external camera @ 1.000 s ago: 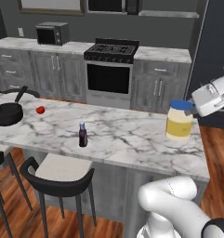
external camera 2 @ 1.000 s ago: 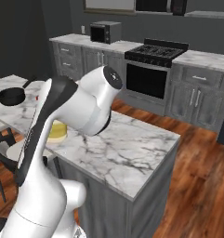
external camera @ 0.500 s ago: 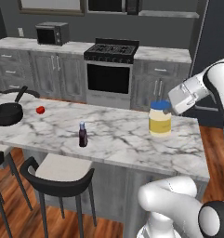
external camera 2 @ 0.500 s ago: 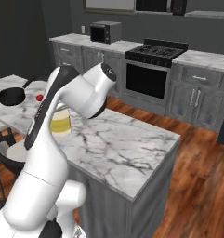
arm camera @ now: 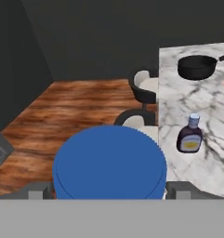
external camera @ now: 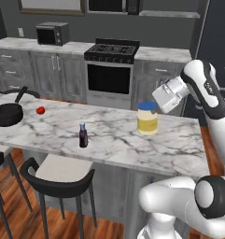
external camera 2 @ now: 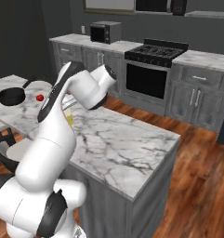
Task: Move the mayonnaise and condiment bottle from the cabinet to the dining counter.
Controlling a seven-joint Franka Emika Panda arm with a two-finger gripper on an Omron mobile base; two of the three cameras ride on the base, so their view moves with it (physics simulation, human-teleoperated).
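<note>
White arm (external camera 2: 81,88) bent over marble dining counter (external camera 2: 127,153), black pan (external camera 2: 12,95), red tomato (external camera 2: 39,97)

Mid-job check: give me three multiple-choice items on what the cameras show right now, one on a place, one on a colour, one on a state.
1. The condiment bottle stands:
A. on the dining counter
B. on the stove
C. on a stool

2. The mayonnaise lid is:
A. red
B. blue
C. white

3. The gripper is:
A. shut on the bottle
B. wide around the jar's lid
C. hovering over the pan

Answers:
1 A, it stands upright on the marble top, apart from the jar.
2 B, the hand view shows a blue lid.
3 B, a fingertip shows at each side of the lid while the jar is carried over the counter.
</note>
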